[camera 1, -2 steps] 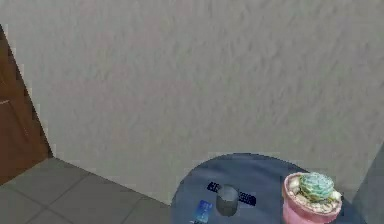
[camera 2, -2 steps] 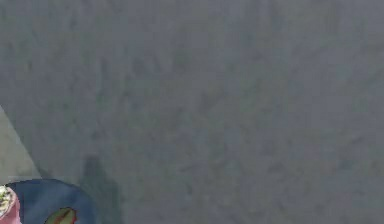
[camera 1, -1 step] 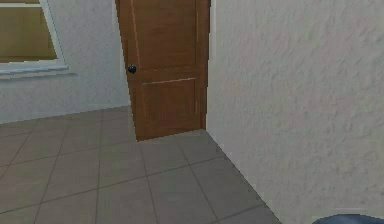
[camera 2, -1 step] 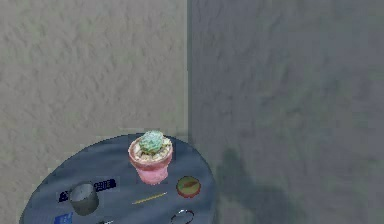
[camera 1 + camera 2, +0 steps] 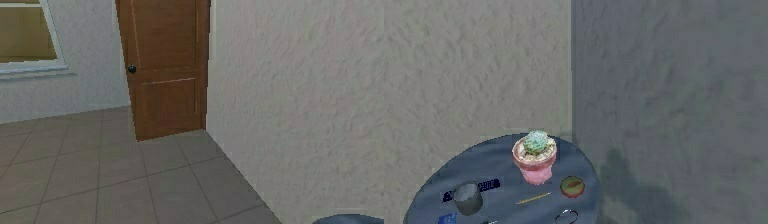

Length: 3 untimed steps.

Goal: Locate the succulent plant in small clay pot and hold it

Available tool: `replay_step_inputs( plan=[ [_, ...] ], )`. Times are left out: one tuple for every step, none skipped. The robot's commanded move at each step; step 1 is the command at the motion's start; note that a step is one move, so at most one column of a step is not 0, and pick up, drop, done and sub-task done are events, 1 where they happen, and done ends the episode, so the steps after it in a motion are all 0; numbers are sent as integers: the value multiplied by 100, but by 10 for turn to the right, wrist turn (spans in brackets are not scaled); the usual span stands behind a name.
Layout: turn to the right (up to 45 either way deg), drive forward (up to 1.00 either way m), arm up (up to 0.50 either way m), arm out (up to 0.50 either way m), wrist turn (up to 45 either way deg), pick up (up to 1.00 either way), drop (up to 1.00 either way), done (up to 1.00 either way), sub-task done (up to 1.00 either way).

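A small green succulent in a reddish-pink clay pot (image 5: 534, 158) stands upright on a round dark blue-grey table (image 5: 464, 170) in the arm side view, near the table's far edge and close to a wall corner.
Beside the pot on the table lie a small round brown item (image 5: 571, 185), a thin stick (image 5: 532, 199), a grey cup (image 5: 468, 197), a dark flat object (image 5: 472, 187) and a ring (image 5: 566, 215). The forward view has a brown door (image 5: 165, 65), a window (image 5: 30, 35), tiled floor (image 5: 110, 175) and a textured wall (image 5: 300, 100) on its right.
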Motion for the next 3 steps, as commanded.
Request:
replay_step_inputs(
  plan=[
    [0,0,38,0,0,0,0,0,0],
    [0,0,0,24,0,0,0,0,0],
    [0,0,0,0,450,0,0,0,0]
  ],
)
